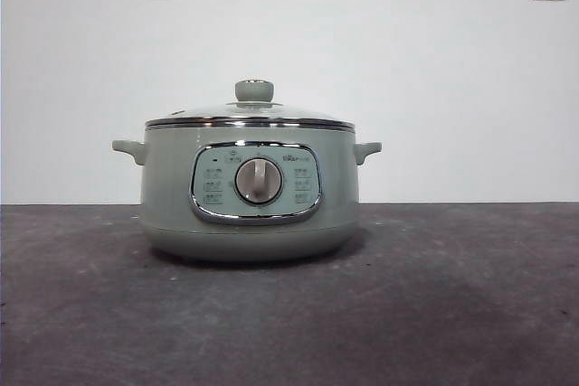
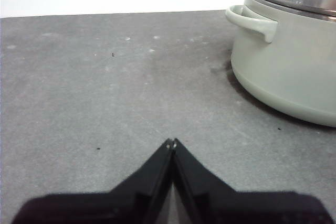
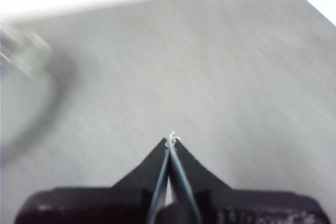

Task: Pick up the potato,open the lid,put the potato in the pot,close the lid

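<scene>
I see a dark grey table with some pale specks on it. Only the pot stands on it, upright, near the middle.

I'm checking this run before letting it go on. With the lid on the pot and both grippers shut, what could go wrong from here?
1. No potato shows in any view, so it cannot be confirmed inside; the lid sits on the pot.
2. The right wrist view is blurred, so the right gripper may be moving near the pot and could clip its handle.
3. The left gripper, jaws shut, sits low over the table, where it might scrape.
</scene>
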